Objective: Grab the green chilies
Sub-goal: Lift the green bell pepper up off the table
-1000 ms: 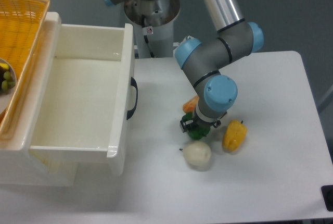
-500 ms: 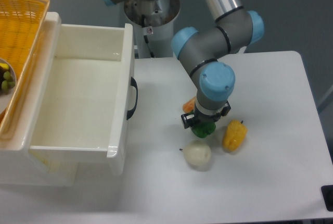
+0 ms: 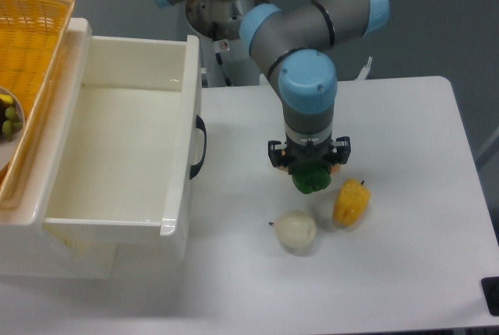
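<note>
The green chilies point(image 3: 310, 178) is a small dark green glossy lumpy toy. It hangs below my gripper point(image 3: 309, 170), which is shut on it and holds it above the white table point(image 3: 413, 156). The gripper points straight down, between the white drawer and the yellow pepper. The fingers are mostly hidden by the wrist and the toy.
A yellow pepper point(image 3: 351, 202) lies just right of the held toy. A white onion-like toy point(image 3: 295, 230) lies below it. An orange piece point(image 3: 282, 156) peeks out behind the gripper. An open white drawer point(image 3: 117, 148) stands at left, with a yellow basket point(image 3: 27, 39) beyond it.
The gripper has lifted the green toy off the table and moved well up and slightly right; the wrist has turned to point straight down.
</note>
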Available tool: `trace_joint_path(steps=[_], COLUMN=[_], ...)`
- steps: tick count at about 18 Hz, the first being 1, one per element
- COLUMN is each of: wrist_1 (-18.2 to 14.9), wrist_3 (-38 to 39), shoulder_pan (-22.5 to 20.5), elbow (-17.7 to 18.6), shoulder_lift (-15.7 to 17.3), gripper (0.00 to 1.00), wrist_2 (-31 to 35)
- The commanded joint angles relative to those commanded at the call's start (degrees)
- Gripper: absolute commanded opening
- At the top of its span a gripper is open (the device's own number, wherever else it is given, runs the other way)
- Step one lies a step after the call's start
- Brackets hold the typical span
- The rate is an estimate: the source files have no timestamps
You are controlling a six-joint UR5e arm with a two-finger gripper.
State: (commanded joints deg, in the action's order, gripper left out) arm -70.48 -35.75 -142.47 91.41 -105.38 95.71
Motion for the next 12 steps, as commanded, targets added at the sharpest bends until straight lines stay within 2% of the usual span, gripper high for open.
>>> trace_joint_path(steps=[3, 12], wrist_1=[-2.29, -2.47], wrist_3=[-10.89, -11.36], shoulder_pan=[0.53, 0.18], elbow=[0.35, 0.26], shoulder_lift=[0.44, 0.44], gripper=[0.41, 0.41], wrist_2=[-0.26, -0.53])
